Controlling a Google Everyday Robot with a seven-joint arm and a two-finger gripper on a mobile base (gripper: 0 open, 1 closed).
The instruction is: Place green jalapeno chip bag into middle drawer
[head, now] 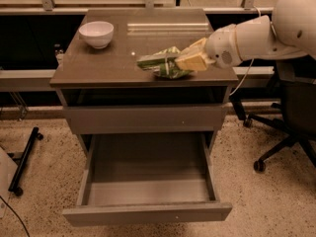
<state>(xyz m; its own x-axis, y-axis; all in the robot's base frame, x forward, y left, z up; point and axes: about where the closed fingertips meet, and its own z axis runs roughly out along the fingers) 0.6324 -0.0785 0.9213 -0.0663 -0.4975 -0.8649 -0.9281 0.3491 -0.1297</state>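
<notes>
The green jalapeno chip bag [163, 63] is held in my gripper [185, 62], lifted above the right front part of the cabinet top [98, 63]. The gripper's pale yellow fingers [193, 59] are shut on the bag's right end; the white arm reaches in from the right. The middle drawer [148, 191] stands pulled wide open below, deep and grey, with nothing in it. Its front [148, 214] bears a small pale dot. The bag hangs above the cabinet's front edge, behind and above the open drawer.
A white bowl [96, 33] stands at the back left of the cabinet top. A shallower shut drawer front [145, 118] sits above the open drawer. An office chair [284, 132] stands at the right, a black wheeled stand [24, 159] at the left.
</notes>
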